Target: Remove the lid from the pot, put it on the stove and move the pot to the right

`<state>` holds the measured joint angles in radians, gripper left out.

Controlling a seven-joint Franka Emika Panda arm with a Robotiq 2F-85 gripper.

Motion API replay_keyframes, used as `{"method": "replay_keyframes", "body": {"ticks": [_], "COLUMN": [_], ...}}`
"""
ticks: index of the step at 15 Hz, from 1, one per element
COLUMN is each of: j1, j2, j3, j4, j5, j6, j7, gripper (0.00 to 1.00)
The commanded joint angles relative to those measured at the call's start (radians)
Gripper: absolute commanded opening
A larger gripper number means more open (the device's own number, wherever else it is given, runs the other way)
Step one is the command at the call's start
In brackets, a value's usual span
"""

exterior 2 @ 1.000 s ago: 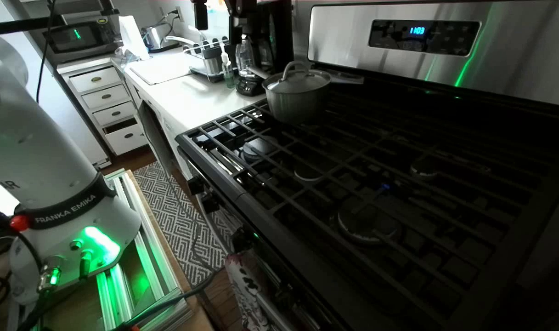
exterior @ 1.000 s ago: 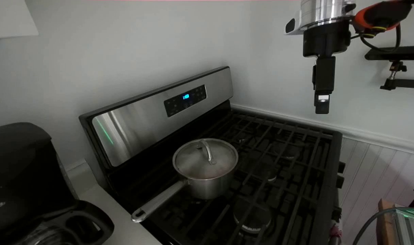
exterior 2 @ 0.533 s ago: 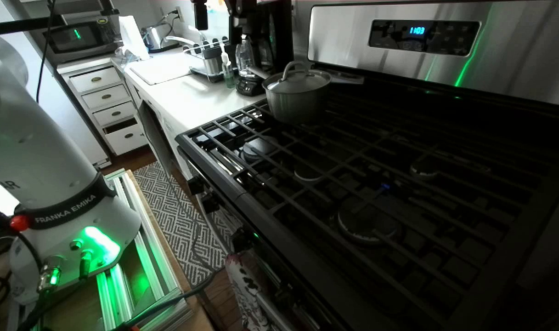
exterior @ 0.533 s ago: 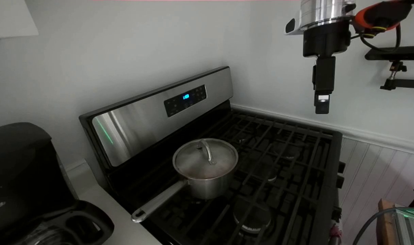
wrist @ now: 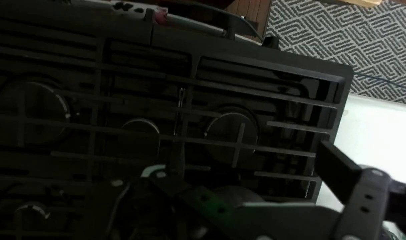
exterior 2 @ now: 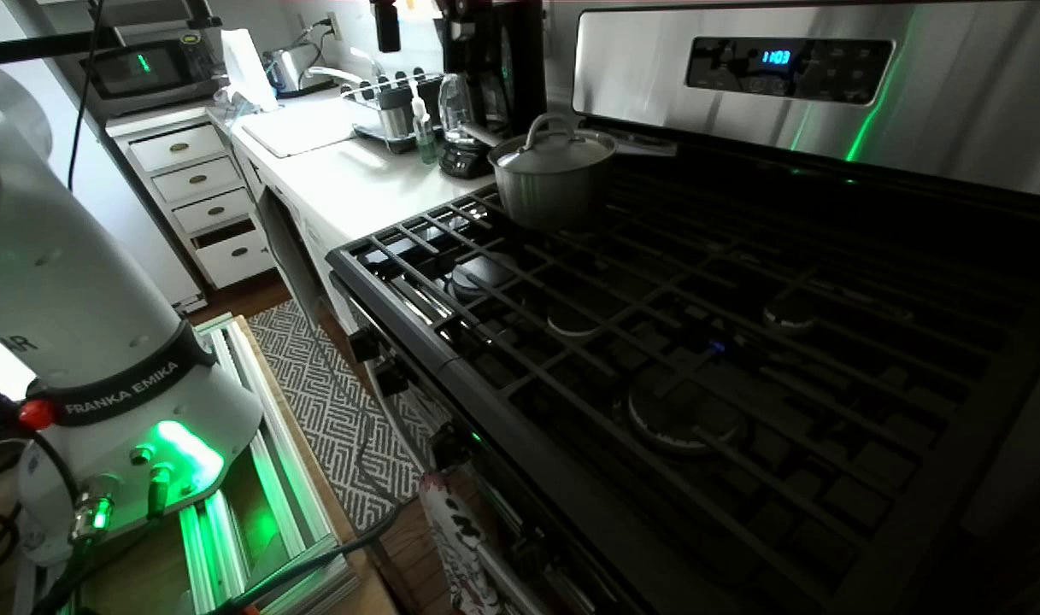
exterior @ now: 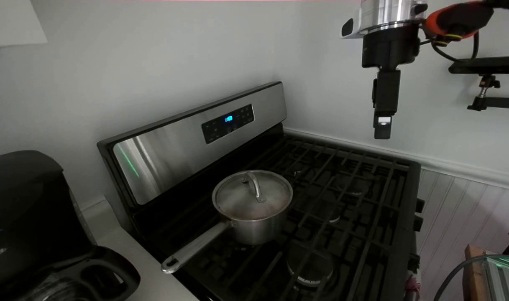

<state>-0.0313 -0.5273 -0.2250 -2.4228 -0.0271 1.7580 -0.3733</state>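
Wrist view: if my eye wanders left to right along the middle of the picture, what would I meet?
On the stove: a broad round burner → the dim middle burner → another round burner; then, past the stove's edge → the white countertop.

Lid (exterior: 241,200) on pot (exterior: 259,232) on stove (exterior: 342,217)
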Motion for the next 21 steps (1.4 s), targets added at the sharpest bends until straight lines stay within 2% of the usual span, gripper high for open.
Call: {"method": "replay_keyframes", "body": {"ticks": [1, 7, 9, 10, 11, 16, 21], "j1": [0.026, 0.060, 0.069, 0.064, 0.054, 0.053, 0.070], "j2": [0.072, 0.228, 0.283, 0.292, 0.238, 0.288, 0.372], "j3": [0.048, 0.114, 0.126, 0.131, 0.136, 0.143, 0.184], "j4": [0.052, 0.136, 0.177, 0.192, 0.133, 0.179, 0.195], "j5": [0.014, 0.091, 0.111, 0.074, 0.082, 0.081, 0.148], "j6": [0.076, 0.187, 0.181, 0.183, 0.185, 0.188, 0.285], "j7": [-0.006, 0.083, 0.067, 0.027, 0.059, 0.043, 0.154], "gripper": [1.00, 1.00, 1.00, 1.00, 1.00, 1.00, 1.00]}}
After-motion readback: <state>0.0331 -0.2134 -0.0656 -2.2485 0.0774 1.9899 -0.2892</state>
